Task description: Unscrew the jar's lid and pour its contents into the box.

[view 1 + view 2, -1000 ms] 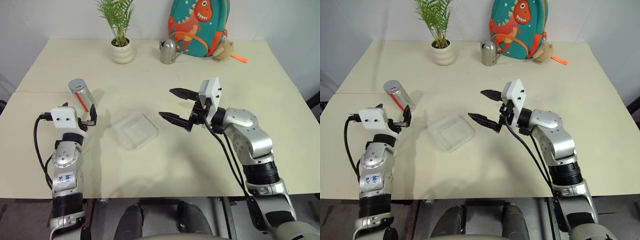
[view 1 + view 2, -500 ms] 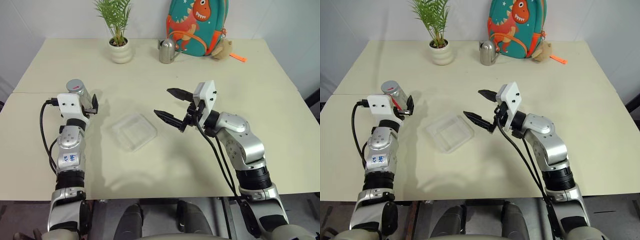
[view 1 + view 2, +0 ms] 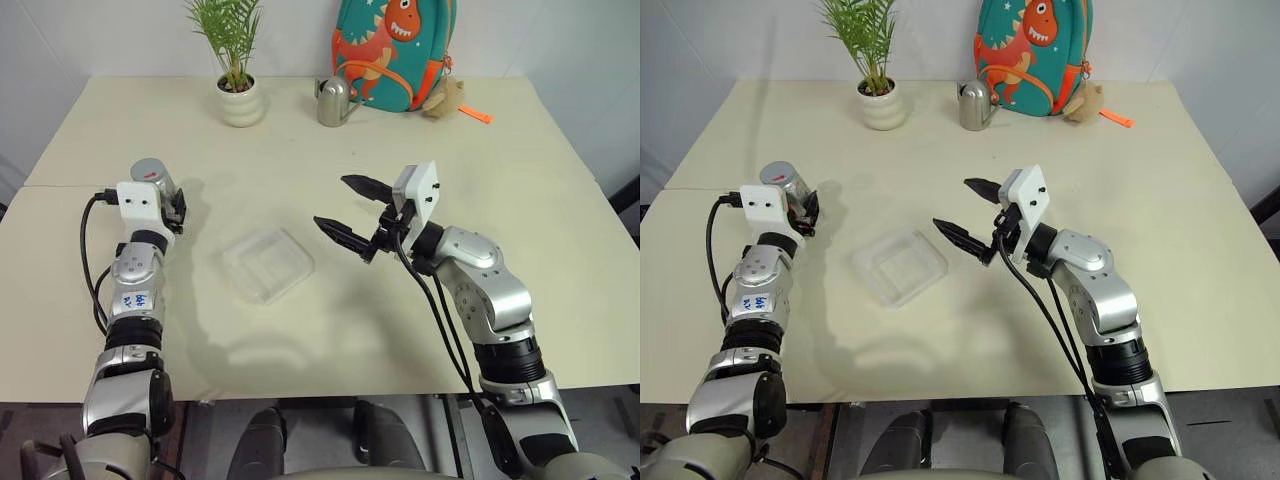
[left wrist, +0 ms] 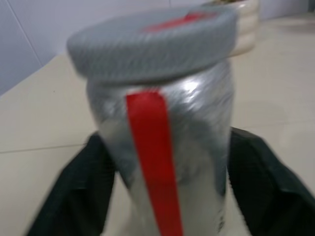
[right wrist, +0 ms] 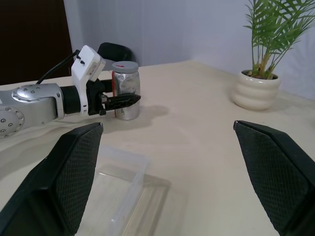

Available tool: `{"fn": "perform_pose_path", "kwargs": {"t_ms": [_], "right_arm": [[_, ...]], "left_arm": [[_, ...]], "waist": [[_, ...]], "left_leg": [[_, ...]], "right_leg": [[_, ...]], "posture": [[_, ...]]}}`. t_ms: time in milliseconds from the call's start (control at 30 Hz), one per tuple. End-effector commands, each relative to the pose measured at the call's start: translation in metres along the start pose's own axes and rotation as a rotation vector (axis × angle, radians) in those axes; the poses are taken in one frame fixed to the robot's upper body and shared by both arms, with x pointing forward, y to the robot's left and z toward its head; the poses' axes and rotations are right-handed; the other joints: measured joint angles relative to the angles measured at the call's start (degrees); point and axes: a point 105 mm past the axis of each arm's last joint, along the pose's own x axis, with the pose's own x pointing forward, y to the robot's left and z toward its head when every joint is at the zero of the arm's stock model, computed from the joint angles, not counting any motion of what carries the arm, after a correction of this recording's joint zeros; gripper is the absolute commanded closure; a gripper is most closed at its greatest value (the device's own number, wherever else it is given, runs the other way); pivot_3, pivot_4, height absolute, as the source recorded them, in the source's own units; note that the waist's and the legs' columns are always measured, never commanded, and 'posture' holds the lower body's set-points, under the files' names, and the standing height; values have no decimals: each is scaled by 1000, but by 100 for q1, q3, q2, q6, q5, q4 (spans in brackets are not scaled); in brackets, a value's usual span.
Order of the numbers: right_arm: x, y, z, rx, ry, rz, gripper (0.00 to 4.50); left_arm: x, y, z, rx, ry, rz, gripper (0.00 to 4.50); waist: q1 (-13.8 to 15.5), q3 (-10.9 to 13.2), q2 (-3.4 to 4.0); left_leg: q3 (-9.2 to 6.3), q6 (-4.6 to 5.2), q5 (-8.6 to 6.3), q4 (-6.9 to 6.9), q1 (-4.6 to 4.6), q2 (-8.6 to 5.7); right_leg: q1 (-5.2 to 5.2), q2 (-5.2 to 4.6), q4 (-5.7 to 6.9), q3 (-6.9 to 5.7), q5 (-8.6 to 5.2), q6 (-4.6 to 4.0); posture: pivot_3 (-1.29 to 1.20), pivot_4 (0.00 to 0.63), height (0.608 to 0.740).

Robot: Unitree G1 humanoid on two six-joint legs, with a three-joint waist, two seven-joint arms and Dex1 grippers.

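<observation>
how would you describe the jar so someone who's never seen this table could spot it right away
Start at the cream table and look to the robot's left side, away from the potted plant, small steel watering can and dinosaur backpack along the back edge. There the left gripper is closing on the jar. It is a slim shiny silver cylinder with a red stripe and a grey lid.

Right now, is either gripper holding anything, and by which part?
Left gripper is still closing on the jar, fingers on either side of its body below the lid. Right gripper is open, holding nothing.
</observation>
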Motion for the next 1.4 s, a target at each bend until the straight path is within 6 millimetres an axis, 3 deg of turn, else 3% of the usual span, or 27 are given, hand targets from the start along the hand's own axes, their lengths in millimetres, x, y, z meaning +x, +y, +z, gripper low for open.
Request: {"fn": "perform_pose_path", "kwargs": {"t_ms": [33,200,400,500,600,700,833,1033,1400], "right_arm": [[-3,2,14,-17,-61,-7,0],[-4,4,17,-17,-62,-1,0],[0,4,33,-31,-59,10,0],[15,10,54,-8,-75,43,0],[30,18,70,5,-92,93,0],[45,22,81,37,-88,114,0],[63,36,85,59,-47,193,0],[76,58,74,76,41,307,0],[83,62,69,86,81,331,0]], "left_arm": [[3,8,8,-66,-40,2,2495],[0,2,36,-107,-166,-141,2495],[-20,-5,69,-92,-184,-420,2495],[-53,-32,99,-106,-167,-765,2495],[-78,-48,112,-118,-121,-977,2495],[-96,-63,116,-140,-79,-1125,2495],[-105,-84,116,-123,-57,-1232,2495],[-111,-105,116,-114,-64,-1318,2495],[-112,-111,115,-96,-77,-1342,2495]], "waist": [[-1,0,0],[-1,0,0],[-45,1,0],[-80,2,1],[-130,3,3],[-136,4,5],[-145,4,5],[-146,4,4],[-148,4,4]], "left_leg": [[0,0,0,0,1,0],[0,-1,1,-1,-1,0],[6,-9,4,-14,-1,5],[8,-8,4,-18,-3,7],[14,-9,4,-23,-9,10],[14,-8,5,-32,-7,11],[21,-6,5,-33,-8,11],[39,-2,4,-37,-18,11],[48,0,3,-37,-20,12]], "right_leg": [[0,0,1,0,0,0],[0,0,-1,0,0,0],[-9,0,0,4,0,-1],[-18,1,3,7,-1,-1],[-35,5,8,19,-2,-5],[-38,6,10,20,-4,-9],[-47,8,13,28,-5,-10],[-71,11,20,48,-5,-10],[-81,12,24,58,-5,-9]], "posture": [[0,150,740],[0,150,740],[0,150,740],[0,150,740],[0,150,740],[0,150,740],[0,150,740],[0,150,740],[0,150,740]]}}
